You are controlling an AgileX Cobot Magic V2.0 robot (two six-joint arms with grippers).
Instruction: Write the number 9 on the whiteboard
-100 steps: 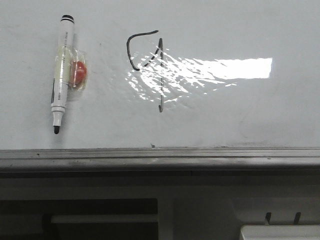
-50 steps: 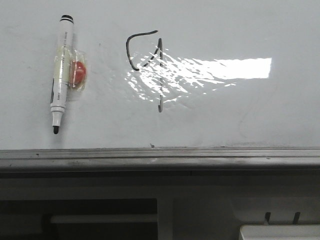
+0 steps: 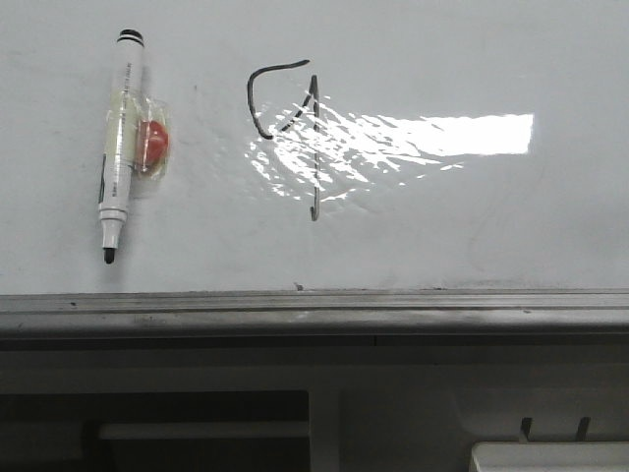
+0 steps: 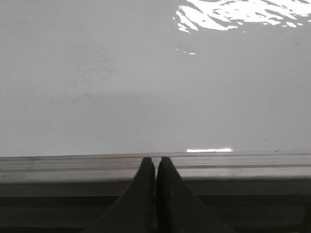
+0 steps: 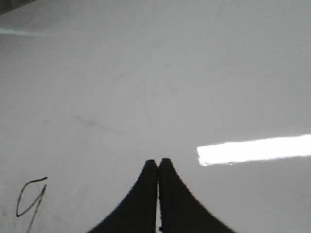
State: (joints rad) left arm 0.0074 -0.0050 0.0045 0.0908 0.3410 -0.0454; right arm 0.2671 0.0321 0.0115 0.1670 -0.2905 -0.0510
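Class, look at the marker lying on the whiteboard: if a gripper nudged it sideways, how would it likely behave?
The marker is a round barrel on a glossy whiteboard, so it would probably slide easily. The red lump taped to its side would likely stop it rolling far. It looks stiff and light, and its uncapped tip might smear ink.

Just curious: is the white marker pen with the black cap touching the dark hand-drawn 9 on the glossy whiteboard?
Apart. In the front view, the white marker pen lies left of the number 9, with bare whiteboard plainly between them.
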